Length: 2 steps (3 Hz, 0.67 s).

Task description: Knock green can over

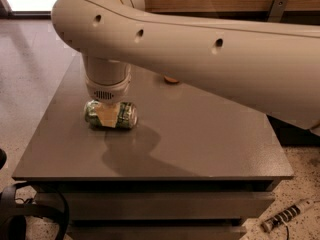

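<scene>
The green can [122, 115] lies on its side on the grey table [200, 139], near the left part of the top. My gripper [106, 113] hangs straight down from the big white arm [200, 49] and sits right at the can, with a tan part of it in front of the can's middle. The arm's round wrist [106, 81] is directly above the can and hides its top side.
An orange round object [171, 79] at the back of the table is almost wholly hidden by the arm. The table's left edge is close to the can. A power strip [285, 216] and black cables [20, 214] lie on the floor in front.
</scene>
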Each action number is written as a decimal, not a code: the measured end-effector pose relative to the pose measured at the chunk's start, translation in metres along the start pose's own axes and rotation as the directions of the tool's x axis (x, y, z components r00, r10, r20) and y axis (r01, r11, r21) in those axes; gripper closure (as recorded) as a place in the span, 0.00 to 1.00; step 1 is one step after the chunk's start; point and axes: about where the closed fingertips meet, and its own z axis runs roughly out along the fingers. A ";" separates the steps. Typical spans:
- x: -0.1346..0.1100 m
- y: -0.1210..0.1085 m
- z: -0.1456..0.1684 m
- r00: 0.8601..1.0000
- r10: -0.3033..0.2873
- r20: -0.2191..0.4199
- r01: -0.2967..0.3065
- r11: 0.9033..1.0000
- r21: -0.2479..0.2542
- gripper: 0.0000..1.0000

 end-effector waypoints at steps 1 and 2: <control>0.000 0.000 -0.001 1.000 -0.001 0.000 0.001 1.000 0.001 0.62; 0.000 0.001 -0.001 1.000 -0.002 0.001 0.002 1.000 0.003 0.31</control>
